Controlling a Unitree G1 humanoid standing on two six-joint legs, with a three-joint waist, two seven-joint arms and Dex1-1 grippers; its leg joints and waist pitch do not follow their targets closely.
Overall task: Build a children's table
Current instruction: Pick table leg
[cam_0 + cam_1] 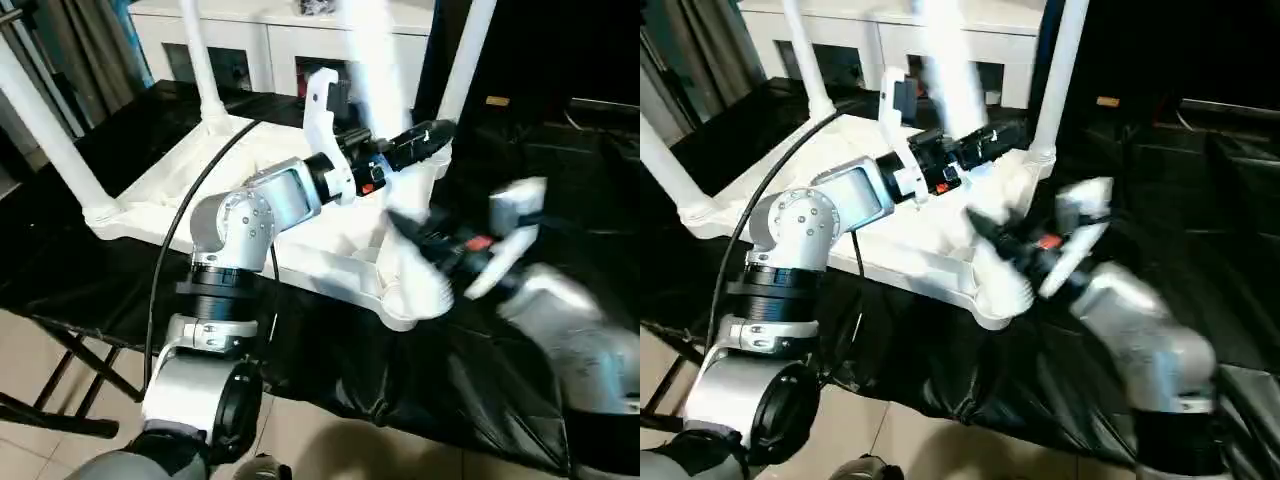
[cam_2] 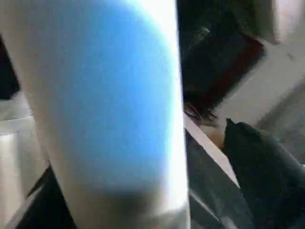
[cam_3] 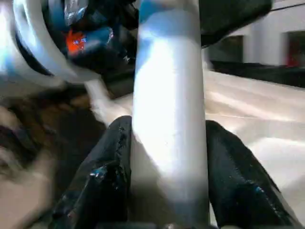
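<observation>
four legs (image 1: pixel 464 55), one tabletop (image 1: pixel 180 185), two grippers (image 3: pixel 167 200).

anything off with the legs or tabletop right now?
Three legs stand upright in their corner sockets of the upturned tabletop. The fourth leg leans instead of standing straight in the near corner socket, held between the right gripper fingers. No visible damage.

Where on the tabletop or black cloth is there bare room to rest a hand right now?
Free: the tabletop underside between the two left legs, and the black cloth to the right. Crowded: the near right corner, where both grippers, left and right, work the fourth leg.
</observation>
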